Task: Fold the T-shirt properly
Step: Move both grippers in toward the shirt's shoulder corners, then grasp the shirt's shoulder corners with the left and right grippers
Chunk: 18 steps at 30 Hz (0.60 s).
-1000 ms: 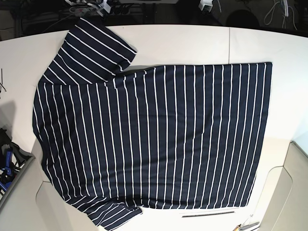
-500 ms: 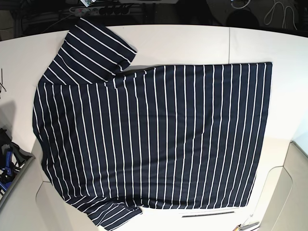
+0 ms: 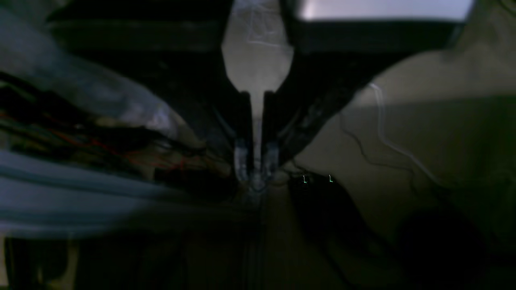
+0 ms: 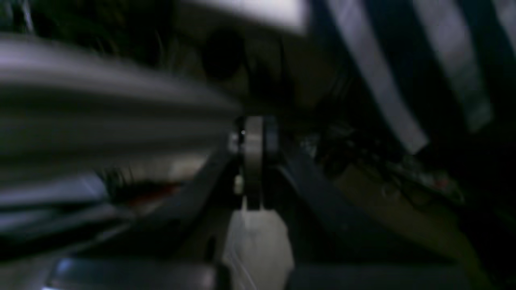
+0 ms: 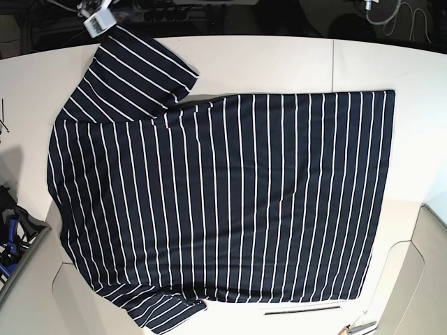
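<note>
T-shirt (image 5: 223, 202) spread flat on white table (image 5: 279, 63), left claw (image 3: 256, 163) together, right claw (image 4: 254, 133) together

T-shirt (image 5: 223, 202) flat on tabletop (image 5: 279, 63), sleeves at base view's left, hem at right.

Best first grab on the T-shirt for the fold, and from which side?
Probably the top sleeve of the T-shirt: it sticks out flat toward the table's far edge, hem exposed. Come from that far side with the right hand, shut and empty now.
</note>
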Tool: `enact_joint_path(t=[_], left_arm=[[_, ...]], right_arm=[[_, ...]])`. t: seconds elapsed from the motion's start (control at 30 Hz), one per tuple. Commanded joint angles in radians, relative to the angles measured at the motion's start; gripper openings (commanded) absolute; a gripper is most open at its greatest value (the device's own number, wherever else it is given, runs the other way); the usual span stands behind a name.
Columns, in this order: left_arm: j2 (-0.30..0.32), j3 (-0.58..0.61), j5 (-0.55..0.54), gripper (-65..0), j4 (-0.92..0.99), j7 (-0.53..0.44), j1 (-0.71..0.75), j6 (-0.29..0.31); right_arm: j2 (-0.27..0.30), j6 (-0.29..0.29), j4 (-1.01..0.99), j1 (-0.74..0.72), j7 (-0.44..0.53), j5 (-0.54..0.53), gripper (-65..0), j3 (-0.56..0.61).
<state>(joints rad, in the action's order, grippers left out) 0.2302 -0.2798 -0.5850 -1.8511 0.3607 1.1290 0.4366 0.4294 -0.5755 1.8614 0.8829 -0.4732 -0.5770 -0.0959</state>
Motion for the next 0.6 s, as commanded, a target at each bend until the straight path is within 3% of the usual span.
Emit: enact_joint_path(t=[0.0, 0.2, 0.27, 0.43, 0.5, 0.57], left_arm=[[0.005, -0.025, -0.003, -60.7, -0.047, -0.011, 0.029, 0.006], [0.005, -0.146, -0.056, -60.7, -0.214, 0.01, 0.031, 0.035], [0.006, -0.178, -0.074, -60.7, -0.251, 0.01, 0.031, 0.063], [0.006, -0.212, -0.077, -60.4, -0.282, 0.011, -0.008, 0.066], [0.005, -0.212, -0.077, -59.6, -0.282, 0.027, -0.035, 0.066], [0.006, -0.212, -0.077, -53.0, -0.282, 0.071, -0.063, 0.066]], right_arm=[[0.007, -0.008, 0.031, 0.01, 0.011, -0.046, -65.0, -0.038], [-0.029, -0.003, 0.061, -0.023, -0.02, -0.188, -65.0, -0.246], [-0.061, -0.003, 0.061, -0.058, -0.086, -0.204, -65.0, -0.315], [-0.114, 0.016, 0.061, -0.177, -0.299, -0.242, -65.0, -0.441], [-0.115, 0.033, 0.061, -0.205, -0.317, -0.254, -57.6, -0.473], [-0.114, 0.055, 0.061, -0.219, -0.317, -0.254, -44.2, -0.5]])
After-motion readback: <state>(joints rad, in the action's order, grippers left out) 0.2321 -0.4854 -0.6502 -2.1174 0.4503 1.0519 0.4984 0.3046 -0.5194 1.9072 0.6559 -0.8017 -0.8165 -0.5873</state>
